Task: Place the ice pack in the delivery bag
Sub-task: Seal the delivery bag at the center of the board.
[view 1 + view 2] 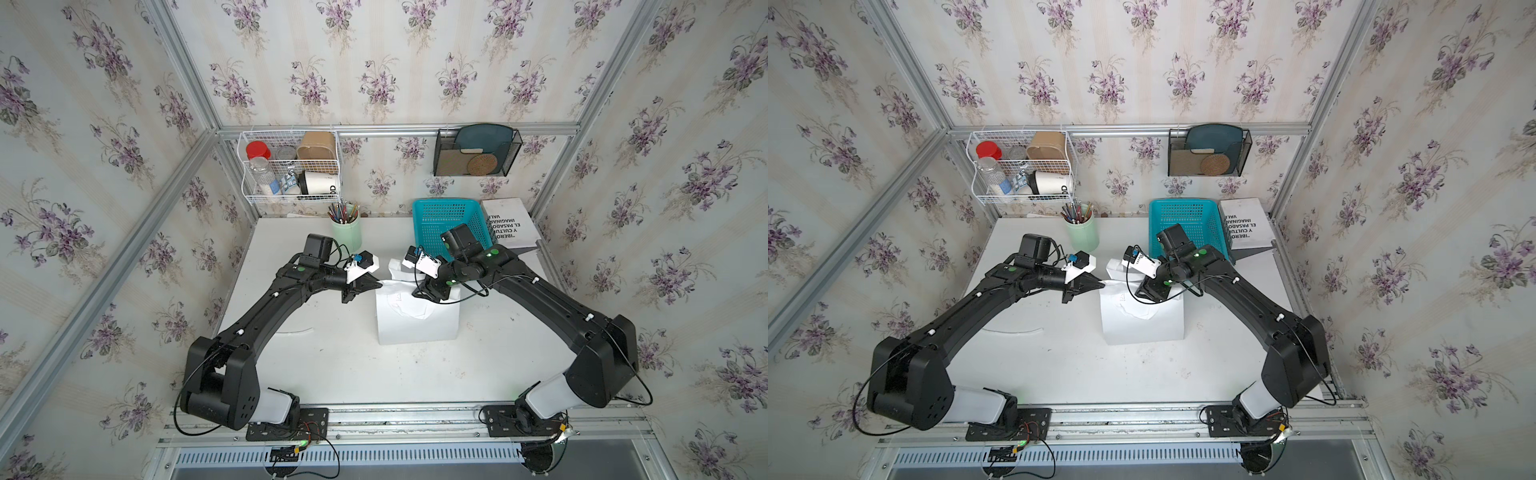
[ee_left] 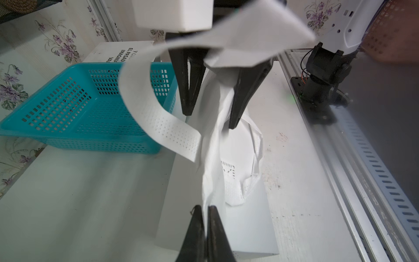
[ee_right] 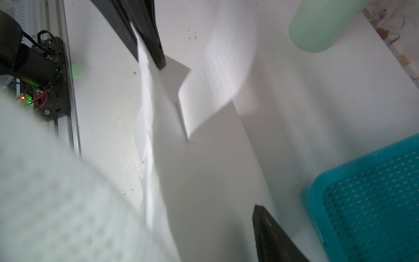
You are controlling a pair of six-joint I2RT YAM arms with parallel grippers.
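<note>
Delivery bag, white and boxy, stands upright near the centre of the table, its top collapsed and crumpled in both top views. Left gripper is at the bag's 10 o'clock top corner, jaws pressed together on a fold of white bag fabric; the pinch is plain in the left wrist view. Right gripper is over the bag's 1 o'clock top edge. Its fingers are parted, with bag fabric rising between them against one finger and a gap beside the other, so nothing is clamped. Strap handle, flat and perforated, arches loose toward the basket. Basket, turquoise and perforated, is at 1 o'clock of the bag, near but apart. Book is at 2 o'clock, just beside the basket. Pencil cup, pale green, is at 11 o'clock. Ice pack: not made out in any view; whether it lies inside the bag cannot be told.
</note>
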